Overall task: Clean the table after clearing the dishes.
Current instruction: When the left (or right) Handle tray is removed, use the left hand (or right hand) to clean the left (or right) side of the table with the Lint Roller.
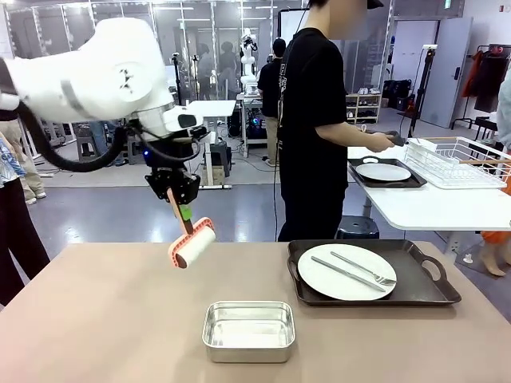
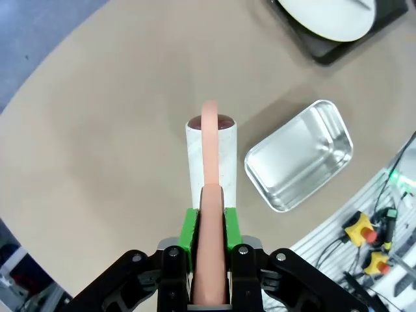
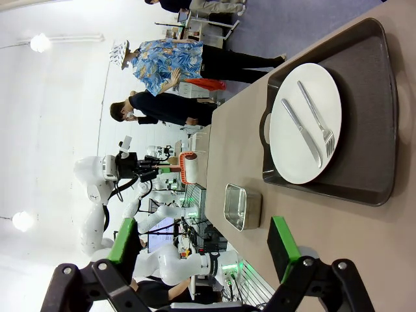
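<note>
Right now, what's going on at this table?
The robot's left gripper is shut on the pink handle of a lint roller, holding the roll above the beige table. A dark tray with a white plate, knife and fork sits on that table, along with a small steel pan. The person stands at the white side table, where a second tray sits. The right gripper hangs open.

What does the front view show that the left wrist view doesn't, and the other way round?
Front: a person by a second tray on the white table, beside a wire rack. Left wrist: yellow stop buttons past the beige table edge. Both: the left claw shut on the roller handle, the steel pan, the near tray with its plate.
</note>
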Action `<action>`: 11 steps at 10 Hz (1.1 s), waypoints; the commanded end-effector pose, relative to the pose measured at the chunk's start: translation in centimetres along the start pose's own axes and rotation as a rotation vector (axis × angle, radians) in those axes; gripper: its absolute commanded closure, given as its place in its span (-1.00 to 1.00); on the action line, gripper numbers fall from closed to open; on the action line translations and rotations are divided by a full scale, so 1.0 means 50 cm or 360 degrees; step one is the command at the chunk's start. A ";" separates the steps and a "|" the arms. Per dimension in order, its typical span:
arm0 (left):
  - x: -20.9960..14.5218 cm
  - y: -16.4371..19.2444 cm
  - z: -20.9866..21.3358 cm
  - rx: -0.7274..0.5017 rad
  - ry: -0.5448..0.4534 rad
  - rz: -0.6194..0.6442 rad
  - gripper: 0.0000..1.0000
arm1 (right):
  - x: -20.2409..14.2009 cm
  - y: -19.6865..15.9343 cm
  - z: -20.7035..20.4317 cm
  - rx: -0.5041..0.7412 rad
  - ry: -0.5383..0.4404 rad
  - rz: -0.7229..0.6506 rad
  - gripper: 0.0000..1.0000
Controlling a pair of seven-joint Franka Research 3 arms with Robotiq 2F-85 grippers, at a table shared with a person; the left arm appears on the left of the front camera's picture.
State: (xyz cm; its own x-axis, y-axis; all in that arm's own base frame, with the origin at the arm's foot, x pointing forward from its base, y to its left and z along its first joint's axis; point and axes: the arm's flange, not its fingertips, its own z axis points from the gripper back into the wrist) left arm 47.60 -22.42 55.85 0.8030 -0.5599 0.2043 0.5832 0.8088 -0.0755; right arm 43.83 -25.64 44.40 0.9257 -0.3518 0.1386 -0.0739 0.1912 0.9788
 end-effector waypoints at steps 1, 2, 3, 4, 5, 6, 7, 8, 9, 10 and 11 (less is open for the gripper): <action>0.013 -0.008 0.014 -0.0004 0.0043 0.0055 1.00 | -0.002 0.007 0.000 0.0001 -0.0001 0.0010 -1.00; 0.013 -0.008 0.014 -0.0004 0.0043 0.0055 1.00 | -0.002 0.007 0.000 0.0001 -0.0001 0.0010 -1.00; 0.013 -0.008 0.014 -0.0004 0.0043 0.0055 1.00 | -0.002 0.007 0.000 0.0001 -0.0001 0.0010 -1.00; 0.013 -0.008 0.014 -0.0004 0.0043 0.0055 1.00 | -0.002 0.007 0.000 0.0001 -0.0001 0.0010 -1.00; 0.005 -0.004 -0.002 -0.0006 0.0012 0.0022 0.59 | -0.002 0.007 0.000 0.0001 -0.0001 0.0010 -1.00; -0.022 0.028 -0.013 -0.0010 -0.0047 0.0113 0.59 | -0.002 0.007 0.000 0.0001 -0.0001 0.0010 -1.00; -0.063 0.048 -0.017 -0.0091 -0.0130 0.0188 0.59 | -0.002 0.007 0.000 0.0001 -0.0001 0.0010 -1.00; -0.112 0.071 -0.039 -0.0205 -0.0219 0.0280 0.59 | -0.002 0.007 0.000 0.0001 -0.0001 0.0010 -1.00; -0.150 0.102 -0.062 -0.0315 -0.0264 0.0383 0.59 | -0.002 0.007 0.000 0.0001 -0.0001 0.0010 -1.00; -0.182 0.146 -0.072 -0.0516 -0.0367 0.0521 0.59 | -0.002 0.007 0.000 0.0001 -0.0001 0.0010 -1.00; -0.199 0.183 -0.090 -0.0619 -0.0428 0.0572 0.59 | -0.002 0.007 0.000 0.0001 -0.0001 0.0010 -1.00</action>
State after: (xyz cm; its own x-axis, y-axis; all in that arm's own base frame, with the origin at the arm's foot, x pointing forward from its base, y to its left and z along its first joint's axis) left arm 46.02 -11.54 49.76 0.9388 -0.2071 0.2754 0.3158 0.8368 -0.4473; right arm 43.83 -25.65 44.40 0.9257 -0.3519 0.1388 -0.0740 0.1913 0.9787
